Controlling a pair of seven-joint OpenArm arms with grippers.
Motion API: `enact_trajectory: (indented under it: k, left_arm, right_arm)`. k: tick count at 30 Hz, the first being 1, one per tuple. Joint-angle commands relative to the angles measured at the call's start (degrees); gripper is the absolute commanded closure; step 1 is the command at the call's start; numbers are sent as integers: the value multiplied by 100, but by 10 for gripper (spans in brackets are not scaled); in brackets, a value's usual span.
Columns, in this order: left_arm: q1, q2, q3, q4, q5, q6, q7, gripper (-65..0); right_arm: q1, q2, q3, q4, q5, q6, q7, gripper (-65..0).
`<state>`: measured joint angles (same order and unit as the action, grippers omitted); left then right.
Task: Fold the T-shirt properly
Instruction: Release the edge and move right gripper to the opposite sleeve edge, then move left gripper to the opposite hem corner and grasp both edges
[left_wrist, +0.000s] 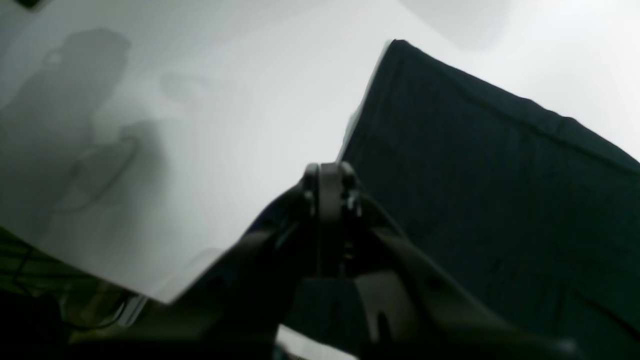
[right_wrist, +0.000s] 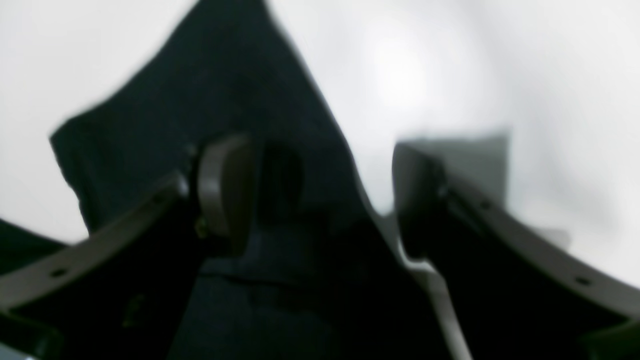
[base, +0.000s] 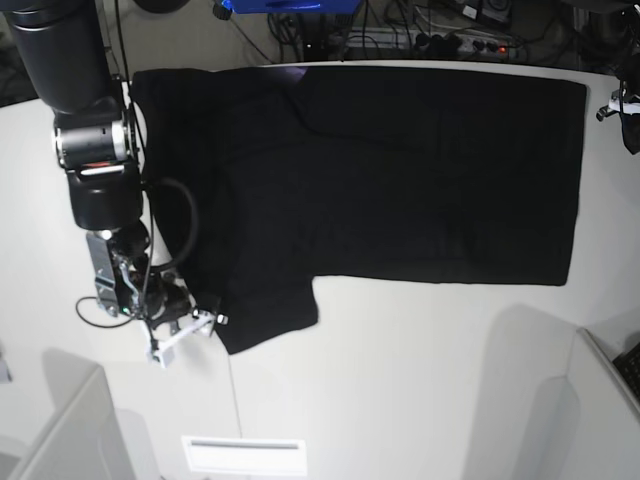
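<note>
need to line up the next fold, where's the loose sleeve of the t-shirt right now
In the base view the sleeve lies flat at the T-shirt's lower left, right beside the right gripper.

a white table (base: 400, 380) carries the black t-shirt (base: 400, 170) (spread flat, one sleeve toward the front).

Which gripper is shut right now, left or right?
The left gripper: its fingers meet in the air above the table, with no cloth between them. The right gripper stands wide open over a sleeve.

T-shirt (base: 400, 170) | black, plain side up | flat, one sleeve spread
</note>
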<state>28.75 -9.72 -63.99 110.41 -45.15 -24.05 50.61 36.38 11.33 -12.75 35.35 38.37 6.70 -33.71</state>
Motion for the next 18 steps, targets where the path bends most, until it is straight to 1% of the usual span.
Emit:
enact_trajectory:
  k: [1,5,7,10,12,13,16,17,18]
  left_arm:
    - [39,-88,-50,75,-79,-25,-116,-79]
    - [-14,-88,-50,67,-79,-17,-116,-242]
    - [-23,-123,-6,-4,-79,-17,-116,-332]
    - [-75,-308,56,-153,-79,-17,-116,-433]
    - [-207,-457,179,-329,-35,-8,-116,-476]
    - [-286,-563,249,-443,106,-8,-107,-485]
    - [-770,-756,636,-786,739,-8,-107,-489]
    - [-946,-782,759,-900,1002,-8,-107,-489]
    - [-1165,-782,882,-1041,1284,-8,-107,-489]
  right_arm:
    - [76,32,-57,117,36,20,-123,-402]
    - [-91,-12,-109,443,36,20,-141,-393]
    - [-91,-12,-109,443,36,20,-114,-347]
    - [-91,5,-136,443,36,20,-105,-257]
    - [-91,23,-136,443,36,20,-105,-192]
    - [-91,23,-136,434,27,20,-105,-155]
    - [-82,23,-136,434,27,20,-105,-23]
    - [-82,23,-100,434,27,20,-105,0]
    - [-82,23,-100,434,27,20,-105,0]
